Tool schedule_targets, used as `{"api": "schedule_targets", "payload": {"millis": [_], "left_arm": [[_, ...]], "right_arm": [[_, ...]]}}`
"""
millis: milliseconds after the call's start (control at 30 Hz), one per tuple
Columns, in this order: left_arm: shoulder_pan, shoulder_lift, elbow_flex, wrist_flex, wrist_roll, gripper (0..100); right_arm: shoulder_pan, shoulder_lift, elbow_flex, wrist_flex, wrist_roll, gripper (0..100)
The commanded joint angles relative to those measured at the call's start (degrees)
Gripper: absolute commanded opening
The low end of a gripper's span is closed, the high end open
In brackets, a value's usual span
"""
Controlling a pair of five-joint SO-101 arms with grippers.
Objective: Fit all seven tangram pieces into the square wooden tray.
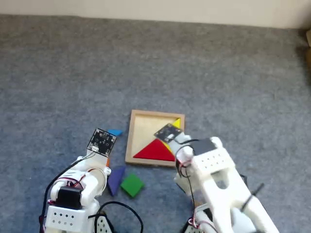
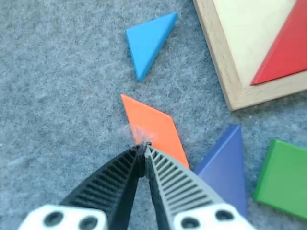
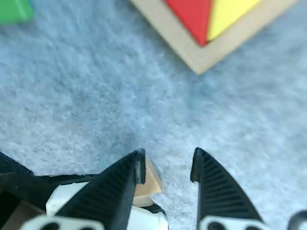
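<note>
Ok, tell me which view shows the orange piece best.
The left wrist view: the orange piece shows nearly its whole parallelogram outline, at the tips of the left end effector. The high view gives a sliver of it beside that arm. The right wrist view faces a corner of the tray.

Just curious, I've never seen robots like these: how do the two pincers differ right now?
The left pincer is shut, the right pincer open. The left one's tip sits at the orange piece; the right one hangs over bare carpet near the tray corner. Both are black and pointed.
</note>
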Motion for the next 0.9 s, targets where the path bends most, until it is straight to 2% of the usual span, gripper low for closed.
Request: {"api": "schedule_targets", "payload": {"millis": [0, 400, 567, 700, 867], "left_arm": [[-0.7, -1.8, 1.1, 0.2, -0.5, 0], [-0.7, -1.8, 1.1, 0.2, -0.5, 0], [-0.7, -1.8, 1.1, 0.2, -0.5, 0], [-0.7, -1.8, 1.1, 0.2, -0.5, 0], [-0.7, -1.8, 1.1, 0.2, -0.5, 0]], "right_arm": [[2.8, -8.5, 2.4, 1.5, 0.4, 16.4], [5.2, 3.6, 3.4, 0.7, 0.7, 16.4], [5.3, 8.6, 3.6, 0.8, 5.5, 16.4], [6.2, 10.0, 2.3, 0.0, 5.5, 16.4], [14.7, 3.8, -4.1, 0.0, 5.5, 15.9]]}}
